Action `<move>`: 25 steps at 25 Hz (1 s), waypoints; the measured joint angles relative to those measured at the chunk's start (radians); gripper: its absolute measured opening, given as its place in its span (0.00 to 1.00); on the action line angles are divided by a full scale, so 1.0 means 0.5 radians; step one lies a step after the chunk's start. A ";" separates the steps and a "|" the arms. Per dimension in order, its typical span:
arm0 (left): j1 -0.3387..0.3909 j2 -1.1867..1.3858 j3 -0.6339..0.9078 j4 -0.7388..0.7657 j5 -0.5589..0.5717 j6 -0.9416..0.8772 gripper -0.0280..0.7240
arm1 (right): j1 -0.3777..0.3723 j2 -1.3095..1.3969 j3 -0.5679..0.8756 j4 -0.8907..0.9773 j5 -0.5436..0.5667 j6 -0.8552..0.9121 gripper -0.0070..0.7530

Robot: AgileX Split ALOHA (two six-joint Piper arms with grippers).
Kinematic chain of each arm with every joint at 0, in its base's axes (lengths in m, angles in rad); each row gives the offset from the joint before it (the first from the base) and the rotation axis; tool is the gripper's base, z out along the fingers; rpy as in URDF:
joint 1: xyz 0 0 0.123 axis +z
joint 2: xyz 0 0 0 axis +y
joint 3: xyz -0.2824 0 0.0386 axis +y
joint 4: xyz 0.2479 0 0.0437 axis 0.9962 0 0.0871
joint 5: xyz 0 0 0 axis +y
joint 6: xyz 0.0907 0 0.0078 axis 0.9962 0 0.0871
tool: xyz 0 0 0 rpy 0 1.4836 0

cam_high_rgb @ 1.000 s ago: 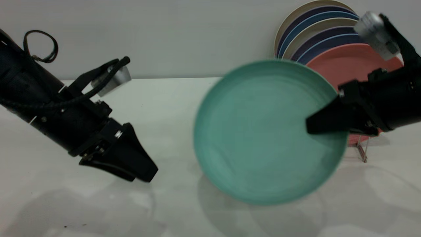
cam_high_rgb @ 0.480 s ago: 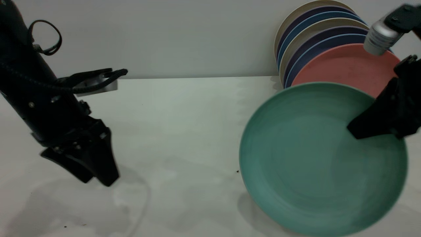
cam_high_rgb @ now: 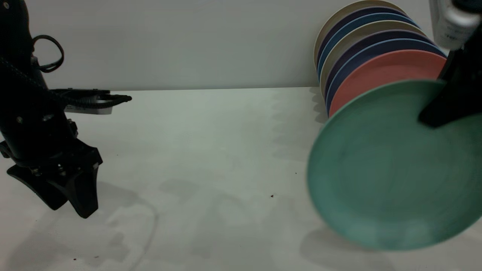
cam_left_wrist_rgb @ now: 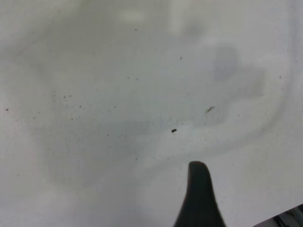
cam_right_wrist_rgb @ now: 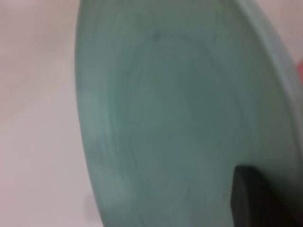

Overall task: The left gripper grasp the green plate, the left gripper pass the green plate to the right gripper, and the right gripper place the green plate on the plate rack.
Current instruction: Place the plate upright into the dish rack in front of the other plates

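right gripper (cam_high_rgb: 437, 116): clamped on the upper right rim of the green plate (cam_high_rgb: 391, 169); one jaw lies across the plate's face, the other is hidden behind it.
green plate: in the air, tilted, face toward the exterior camera, just in front of the salmon-pink plate (cam_high_rgb: 380, 71) at the front of the racked stack (cam_high_rgb: 361, 34).
plate rack: wires not visible; the green plate covers the base of the stack.
left gripper (cam_high_rgb: 73, 199): empty, low over the table (cam_high_rgb: 211, 150) at far left, pointing down; jaws apart, exact gap hard to read.
risk 1: single-edge pinch, most of the plate hangs below the grip; it could swing or slip out.
risk 2: the lower rim could hit the table before it reaches a slot, or the upper rim could knock the pink plate and shift the stack.
risk 3: slot position can't be checked from these views, so the plate could land on a wire.
room: wide bare table between the arms; tight only at the stack; left arm well clear.
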 joint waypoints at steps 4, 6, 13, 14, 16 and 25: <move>0.000 0.000 0.000 0.006 0.000 -0.011 0.81 | 0.000 0.000 -0.183 -0.391 0.031 0.206 0.12; 0.000 0.000 0.000 0.006 -0.008 -0.013 0.81 | 0.000 0.000 -0.280 -0.508 0.052 0.295 0.12; 0.000 0.000 0.000 0.006 -0.076 -0.022 0.81 | 0.000 0.000 -0.497 -0.655 0.058 0.418 0.12; 0.000 0.000 0.000 0.004 -0.083 -0.023 0.81 | 0.000 0.004 -0.513 -0.673 0.047 0.423 0.12; 0.000 0.000 0.000 0.002 -0.091 -0.023 0.81 | 0.000 0.024 -0.542 -0.730 0.007 0.437 0.12; 0.000 0.000 0.000 0.000 -0.105 -0.026 0.80 | 0.000 0.187 -0.783 -0.879 -0.006 0.527 0.12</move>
